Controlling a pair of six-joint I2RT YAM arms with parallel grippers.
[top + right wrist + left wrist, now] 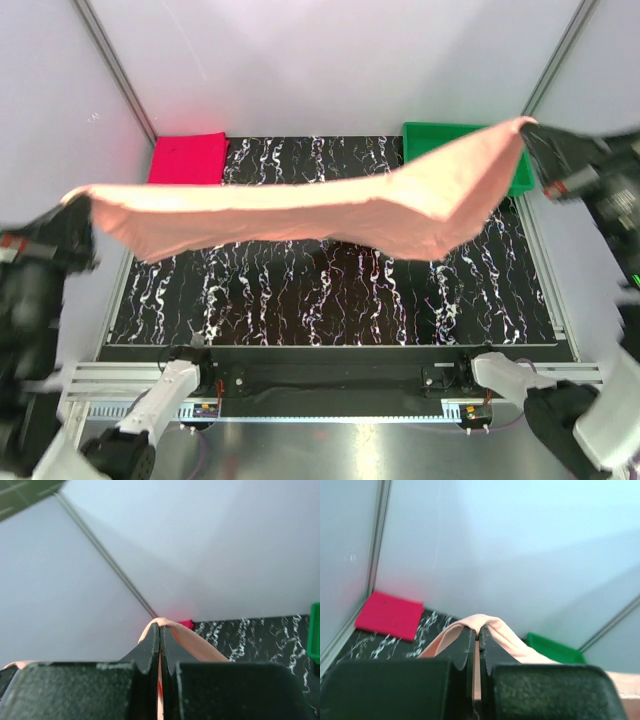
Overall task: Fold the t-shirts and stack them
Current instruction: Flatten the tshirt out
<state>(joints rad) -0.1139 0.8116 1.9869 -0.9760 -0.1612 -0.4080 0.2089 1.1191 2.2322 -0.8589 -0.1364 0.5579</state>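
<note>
Cloth pinched tight showed in the wrist and top views: left gripper [478, 632] and right gripper [160, 626] each clamped an edge of the salmon-pink shirt [300, 210]. From above it hung over the marbled table [330, 300], long axis left to right, soft and sagging. The magenta shirt [188, 158] lay folded square in the far-left corner.

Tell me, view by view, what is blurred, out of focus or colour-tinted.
Top external: the left arm and right arm are motion-blurred at the edges; the stretched salmon-peach cloth t-shirt is sharper and shadows the black marbled table; the folded magenta-red t-shirt casts a red glow on the wall. Left wrist: the left gripper is out of focus. Right wrist: the right gripper likewise.
</note>
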